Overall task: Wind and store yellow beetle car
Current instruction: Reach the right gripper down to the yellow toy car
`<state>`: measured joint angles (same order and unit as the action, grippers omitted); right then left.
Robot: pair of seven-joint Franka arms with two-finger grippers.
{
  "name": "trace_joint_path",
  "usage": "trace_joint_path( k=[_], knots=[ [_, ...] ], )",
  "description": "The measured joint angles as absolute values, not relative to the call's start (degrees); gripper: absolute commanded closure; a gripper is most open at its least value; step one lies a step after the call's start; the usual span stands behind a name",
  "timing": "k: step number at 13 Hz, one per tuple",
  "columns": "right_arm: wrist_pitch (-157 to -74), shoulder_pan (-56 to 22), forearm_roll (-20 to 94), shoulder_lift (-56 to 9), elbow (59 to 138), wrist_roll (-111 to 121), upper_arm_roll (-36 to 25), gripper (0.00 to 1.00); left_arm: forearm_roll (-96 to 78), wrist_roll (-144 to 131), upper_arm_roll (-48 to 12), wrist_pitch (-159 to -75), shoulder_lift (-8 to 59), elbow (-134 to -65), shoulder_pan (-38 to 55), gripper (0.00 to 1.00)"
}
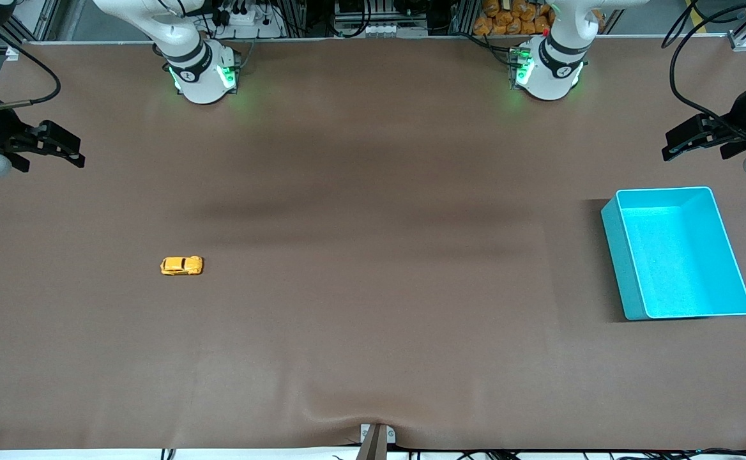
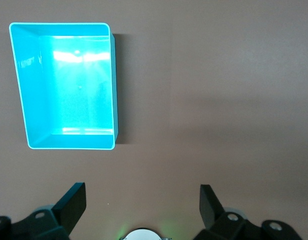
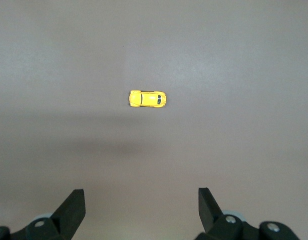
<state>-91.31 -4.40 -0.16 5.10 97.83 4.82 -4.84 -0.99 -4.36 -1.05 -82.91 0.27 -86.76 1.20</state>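
Observation:
The yellow beetle car (image 1: 182, 265) stands on its wheels on the brown table, toward the right arm's end, and nothing touches it. It also shows in the right wrist view as a small yellow car (image 3: 147, 98), well away from the fingers. My right gripper (image 1: 81, 151) hangs open and empty over its own end of the table. My left gripper (image 1: 667, 147) hangs open and empty over the other end, close to the turquoise bin (image 1: 663, 190). In the wrist views, the right gripper (image 3: 139, 196) and left gripper (image 2: 141, 192) each show wide-spread jaws with bare table between them.
The turquoise bin (image 2: 58, 24) is empty and sits toward the left arm's end. A brown mat (image 1: 373, 332) covers the table, with a small wrinkle at the edge nearest the front camera. The two arm bases (image 1: 202, 73) (image 1: 548, 70) stand along the table's top edge.

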Motion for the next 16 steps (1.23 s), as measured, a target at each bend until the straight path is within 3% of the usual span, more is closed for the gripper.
trace_joint_path(
  k=[7,11,16],
  knots=[
    [-91.8,-4.7,-0.1,4.7,97.6,6.4,-4.7,0.00,-1.0,-4.4,-1.0,-82.9,0.3,-86.8,1.2,0.00],
    [-93.3,-6.8,-0.1,-0.3,98.2,9.1,-4.6,0.00,-1.0,-4.4,-1.0,-82.9,0.3,-86.7,1.2,0.00],
    [-102.9,-6.6,-0.2,-4.8,103.8,30.3,-5.1,0.00,-1.0,-4.4,-1.0,-82.9,0.3,-86.7,1.2,0.00]
  ],
)
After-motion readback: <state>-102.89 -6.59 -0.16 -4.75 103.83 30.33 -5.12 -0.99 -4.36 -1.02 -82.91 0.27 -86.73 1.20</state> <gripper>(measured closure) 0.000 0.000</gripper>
